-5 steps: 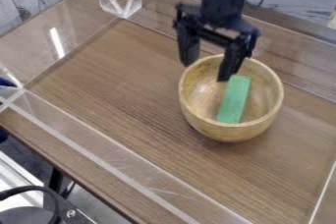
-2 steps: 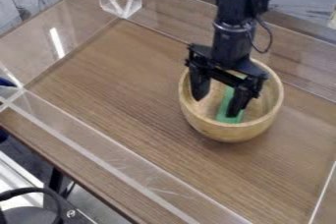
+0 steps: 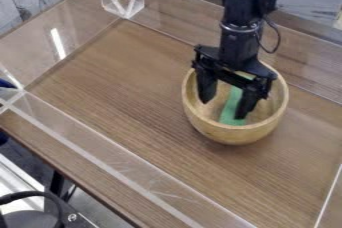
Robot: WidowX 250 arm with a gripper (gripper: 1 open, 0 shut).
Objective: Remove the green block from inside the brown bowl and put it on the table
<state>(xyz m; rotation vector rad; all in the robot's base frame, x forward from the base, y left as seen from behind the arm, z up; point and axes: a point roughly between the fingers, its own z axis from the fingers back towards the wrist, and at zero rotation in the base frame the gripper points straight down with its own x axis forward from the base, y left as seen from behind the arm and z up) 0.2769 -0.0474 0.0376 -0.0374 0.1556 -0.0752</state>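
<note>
The brown bowl (image 3: 214, 125) sits on the right half of the table (image 3: 107, 92). Inside it lies the green block (image 3: 238, 105), leaning along the bowl's inner wall, partly covered by the black fingers. My gripper (image 3: 231, 94) points straight down and has dipped into the bowl. It is open, with the left finger left of the block and the right finger over it. Whether the fingers touch the block I cannot tell.
Low clear acrylic walls (image 3: 80, 162) border the tabletop. A clear acrylic corner piece (image 3: 123, 0) stands at the back left. The black arm (image 3: 243, 2) rises above the bowl.
The gripper has come down from above the bowl's rim into the bowl, shifting slightly right, with its right finger still over the green block. Bowl and block have not moved.
</note>
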